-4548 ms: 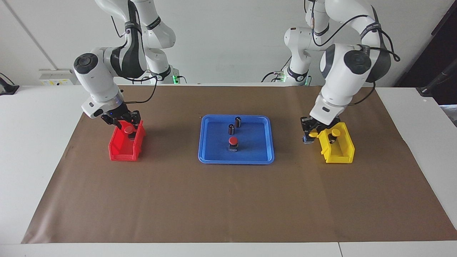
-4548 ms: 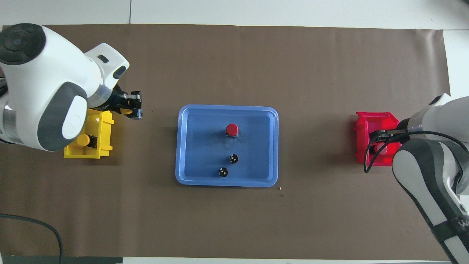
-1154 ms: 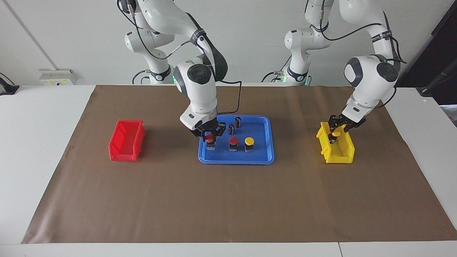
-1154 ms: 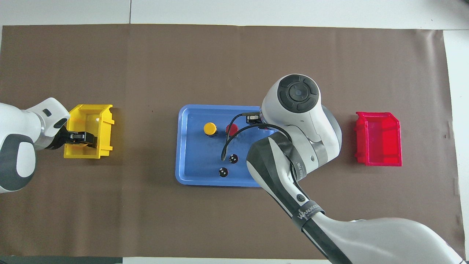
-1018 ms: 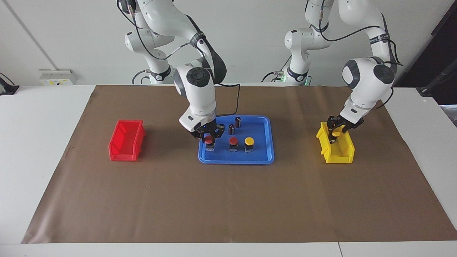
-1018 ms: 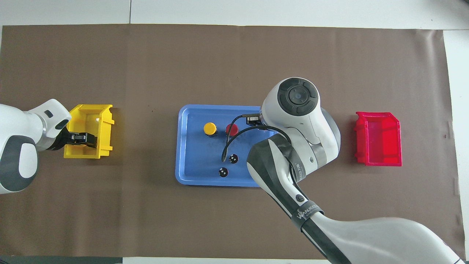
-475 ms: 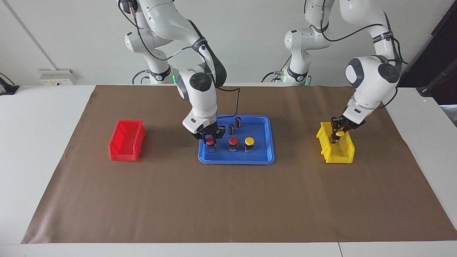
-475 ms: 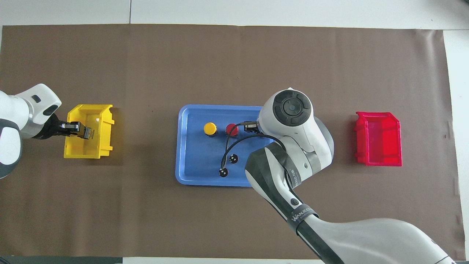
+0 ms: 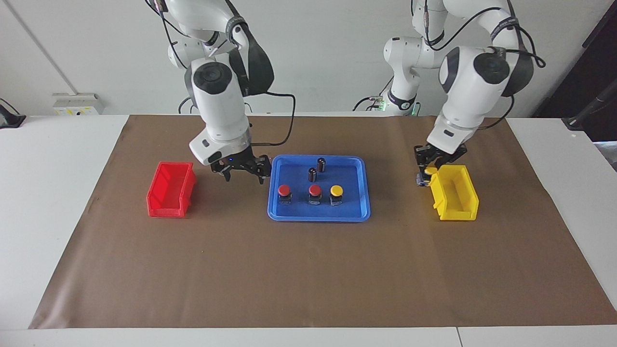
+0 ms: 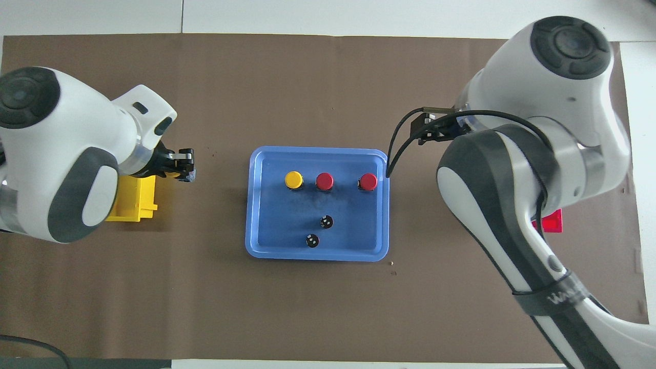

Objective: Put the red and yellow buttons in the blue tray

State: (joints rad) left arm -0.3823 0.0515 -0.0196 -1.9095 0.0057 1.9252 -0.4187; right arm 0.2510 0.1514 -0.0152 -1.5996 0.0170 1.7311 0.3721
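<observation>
Facing view: The blue tray (image 9: 318, 214) lies at the table's middle. It holds three push buttons in one row: two red buttons (image 9: 284, 191) and one yellow button (image 9: 336, 191), with two dark cylinders (image 9: 316, 168) nearer to the robots. The left gripper (image 9: 427, 172) hangs over the brown mat, just beside the yellow bin (image 9: 455, 193) on the side toward the tray. Its fingers are pressed onto the held yellow button (image 9: 430, 170), apparently by the base below the cap, though the grip point is small in this view. From this gripper the tray lies toward the right arm's end of the table, with open mat between them. The right gripper (image 9: 242, 169) hangs between the red bin (image 9: 171, 190) and the tray rim, fingers spread, holding nothing.

Overhead view: The left gripper (image 10: 180, 165) carries the button (image 10: 174, 174) clear of the yellow bin (image 10: 132, 202). The tray (image 10: 318, 254) lies straight across from it. The row of three (image 10: 324, 181) runs along the tray's long axis, and the yellow cap (image 10: 293, 179) sits at the end closest to the left gripper. Free floor remains between that cap and the rim, so the left arm is the one placed to deliver.
</observation>
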